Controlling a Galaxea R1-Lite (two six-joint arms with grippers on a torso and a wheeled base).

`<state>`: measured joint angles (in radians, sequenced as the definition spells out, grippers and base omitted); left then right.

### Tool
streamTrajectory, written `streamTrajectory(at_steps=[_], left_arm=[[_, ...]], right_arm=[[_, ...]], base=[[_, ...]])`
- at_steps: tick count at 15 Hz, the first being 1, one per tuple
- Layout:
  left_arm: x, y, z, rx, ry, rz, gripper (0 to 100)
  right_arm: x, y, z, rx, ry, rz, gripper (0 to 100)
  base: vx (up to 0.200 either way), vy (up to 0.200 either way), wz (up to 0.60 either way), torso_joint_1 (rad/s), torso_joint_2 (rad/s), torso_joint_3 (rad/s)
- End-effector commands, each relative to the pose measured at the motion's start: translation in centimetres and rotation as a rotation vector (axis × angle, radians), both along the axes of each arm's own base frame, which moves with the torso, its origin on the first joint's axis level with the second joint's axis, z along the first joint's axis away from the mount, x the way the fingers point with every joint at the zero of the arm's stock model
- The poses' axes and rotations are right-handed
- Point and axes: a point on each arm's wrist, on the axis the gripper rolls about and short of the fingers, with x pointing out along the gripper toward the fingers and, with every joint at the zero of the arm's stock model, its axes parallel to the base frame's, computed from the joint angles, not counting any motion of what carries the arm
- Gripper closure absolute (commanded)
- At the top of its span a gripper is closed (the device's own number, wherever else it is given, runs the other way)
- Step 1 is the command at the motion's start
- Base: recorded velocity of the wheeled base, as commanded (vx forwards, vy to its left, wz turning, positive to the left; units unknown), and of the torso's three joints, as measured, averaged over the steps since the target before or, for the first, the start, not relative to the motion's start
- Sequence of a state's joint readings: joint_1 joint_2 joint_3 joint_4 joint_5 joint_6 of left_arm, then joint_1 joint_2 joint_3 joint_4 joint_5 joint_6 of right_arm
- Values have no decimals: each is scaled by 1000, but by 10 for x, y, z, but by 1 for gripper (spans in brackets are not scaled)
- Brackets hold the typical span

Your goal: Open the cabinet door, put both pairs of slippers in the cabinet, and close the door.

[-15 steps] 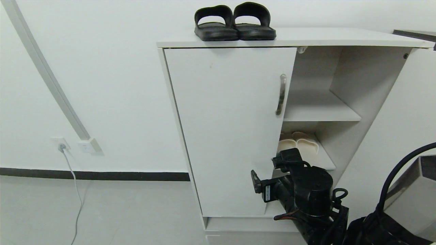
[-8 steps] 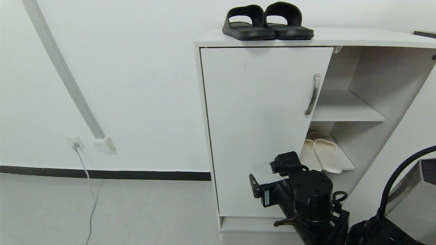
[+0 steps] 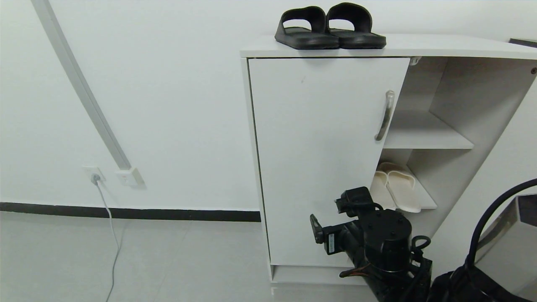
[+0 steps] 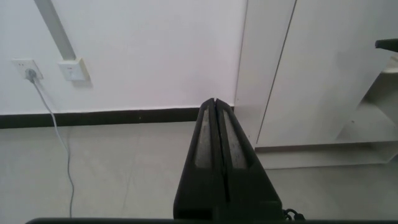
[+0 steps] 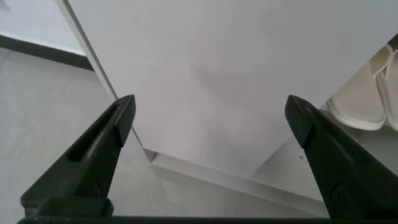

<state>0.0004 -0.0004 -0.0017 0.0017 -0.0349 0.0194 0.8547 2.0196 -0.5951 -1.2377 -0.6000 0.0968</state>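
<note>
White wall [image 3: 168,105] and grey floor [image 3: 168,260] back one cabinet [image 3: 419,42] at the right of the head view. It has two doors. The left door [image 3: 319,167] is closed, with one handle [image 3: 385,115] along its right edge. The right door [image 3: 503,159] stands swung open at the frame's right edge.

Two pairs of slippers show. The black pair [image 3: 330,27] sits side by side on the cabinet top, at upper centre. The white pair [image 3: 396,191] lies on the lower shelf [image 3: 426,203] of two in the open half, under the upper shelf [image 3: 423,136].

The right arm [image 3: 384,237] is at lower centre-right, in front of the closed door's bottom. The right gripper [image 5: 210,109] has its jaws spread wide with nothing between them, facing that door. The left gripper [image 4: 214,109] has its fingers pressed together, with nothing held.

At lower left, one socket [image 3: 93,173] feeds one cable [image 3: 111,235] that drops to the floor. One conduit [image 3: 79,84] slants up the wall.

Since a second ago the whole picture has shifted, so the cabinet sits farther right; that is the camera moving, and both pairs keep their places. Since half a second ago the right arm sits in nearly the same place in the frame.
</note>
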Motion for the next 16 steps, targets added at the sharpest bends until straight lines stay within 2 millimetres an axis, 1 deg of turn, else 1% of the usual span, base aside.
streamTrajectory(at_steps=[1,5,8,11,16], left_arm=[[0,0,0,2,0,1,100],[0,0,0,2,0,1,100],[0,0,0,2,0,1,100],[0,0,0,2,0,1,100],[0,0,0,2,0,1,100]], right_arm=[[0,0,0,1,-1,0,0],[0,0,2,11,-10,-3,0],[1,0,4,20,-19,-5,0],[0,0,3,17,-18,-6,0],[0,0,3,16,-17,-6,0]], base=[[0,0,0,0,0,0],[0,0,0,1,-32,-40],[0,0,0,3,-203,-326],[0,0,0,33,-520,-370],[0,0,0,109,-461,-353]])
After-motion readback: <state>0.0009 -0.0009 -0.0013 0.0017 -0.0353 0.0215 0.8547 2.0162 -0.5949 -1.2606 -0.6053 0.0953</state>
